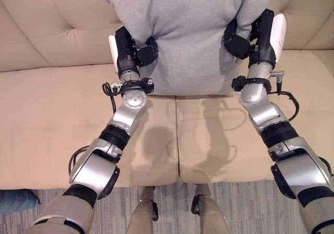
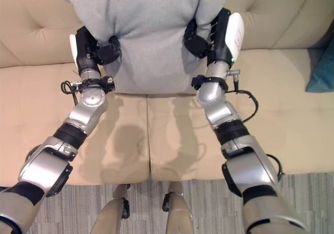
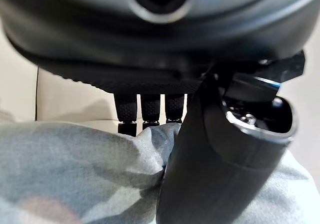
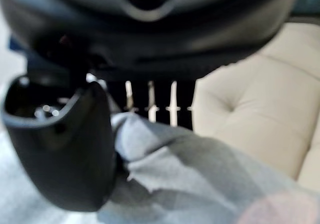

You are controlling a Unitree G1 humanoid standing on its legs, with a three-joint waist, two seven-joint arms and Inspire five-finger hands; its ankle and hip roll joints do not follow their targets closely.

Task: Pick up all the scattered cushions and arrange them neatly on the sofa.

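A large grey cushion (image 1: 188, 31) stands upright at the middle of the beige sofa (image 1: 52, 119), its lower edge on the seat and its top against the backrest. My left hand (image 1: 128, 49) grips its left side and my right hand (image 1: 258, 36) its right side. In the left wrist view the thumb (image 3: 215, 174) presses the grey cloth (image 3: 75, 174) against the fingers behind it. The right wrist view shows the same pinch, thumb (image 4: 65, 149) over a fold of the grey cloth (image 4: 200, 179).
A dark blue cushion (image 1: 15, 200) lies on the floor by the sofa's front left corner. A teal cushion (image 2: 321, 62) leans at the sofa's right end. The seat on both sides of the grey cushion is bare. A grey striped rug (image 1: 250, 208) lies before the sofa.
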